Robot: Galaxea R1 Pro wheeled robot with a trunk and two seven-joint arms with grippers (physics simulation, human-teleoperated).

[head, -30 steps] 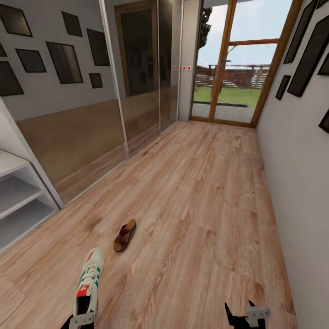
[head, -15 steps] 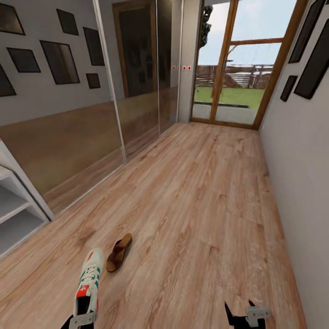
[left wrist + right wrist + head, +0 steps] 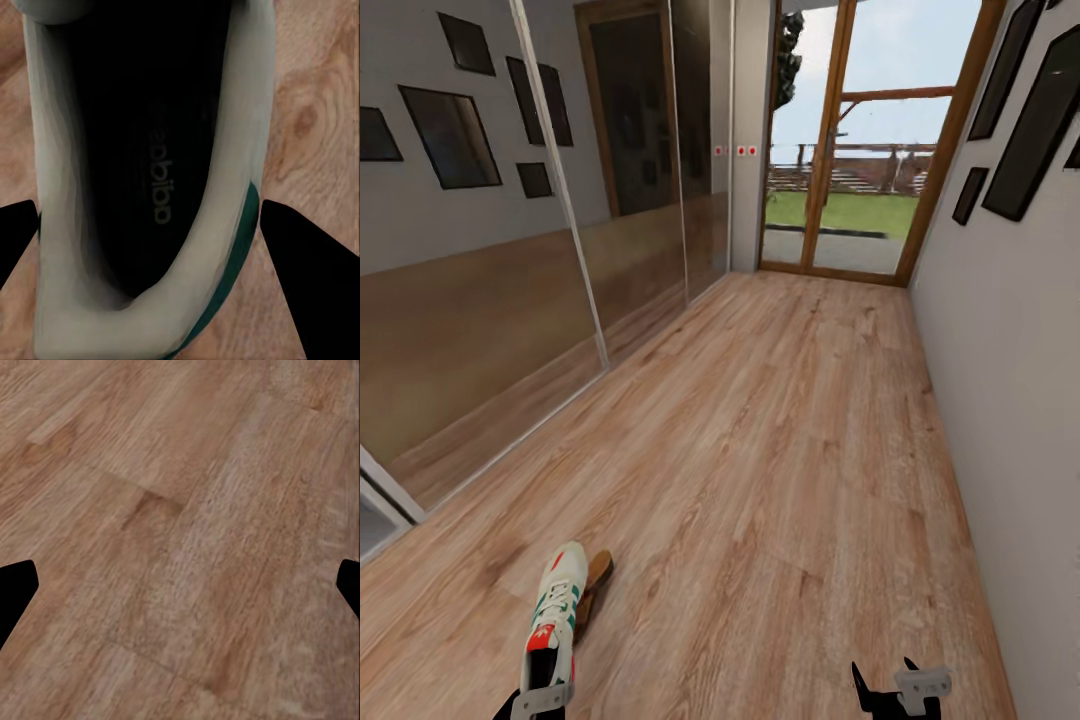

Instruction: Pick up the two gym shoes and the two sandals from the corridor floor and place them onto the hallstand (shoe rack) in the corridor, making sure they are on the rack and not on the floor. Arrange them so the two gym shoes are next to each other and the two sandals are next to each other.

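An off-white gym shoe [image 3: 555, 625] with green stripes and a red-orange tongue is held off the corridor floor [image 3: 780, 450] by my left gripper [image 3: 532, 702], shut on its heel end. In the left wrist view the shoe's dark opening [image 3: 150, 165] lies between the two black fingers [image 3: 304, 259]. One brown sandal [image 3: 596, 577] lies on the floor, partly hidden behind the shoe's toe. My right gripper [image 3: 882, 674] hangs open over bare planks [image 3: 180, 555]. A sliver of the pale grey hallstand [image 3: 374, 512] shows at the far left edge.
Mirrored sliding doors [image 3: 510, 300] run along the left side of the corridor. A plain wall with dark picture frames [image 3: 1020, 330] closes the right side. A wood-framed glass door [image 3: 845, 180] stands at the far end.
The whole view has swung right: the hallstand has slid almost out of frame and the sandal now sits behind the held shoe. Both grippers keep their places in the picture.
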